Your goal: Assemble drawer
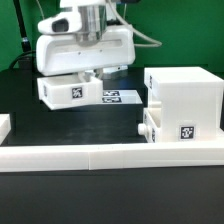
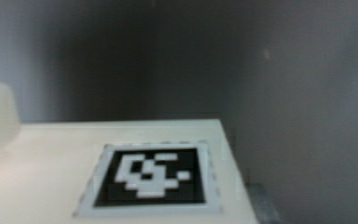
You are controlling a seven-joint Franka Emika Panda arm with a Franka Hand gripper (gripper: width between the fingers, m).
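Drawer casing point(image 1: 190, 95) stood at the exterior view's right, a square tag point(image 1: 186, 130) on it. Gripper point(image 1: 86, 72) held a smaller tagged tray point(image 1: 62, 92)

The big white casing point(image 1: 185, 95) stands upright on the dark surface point(image 1: 110, 125), at the exterior view's right. A small tray point(image 1: 152, 125) with a knob sticks out low on its side. Another small white tray point(image 1: 62, 92), with a black-and-white tag, is held in the gripper at the left.

No readable text; coded square tags point(image 2: 153, 175) on tray point(image 1: 55, 92), casing point(image 1: 180, 95), marker board point(image 1: 120, 97).
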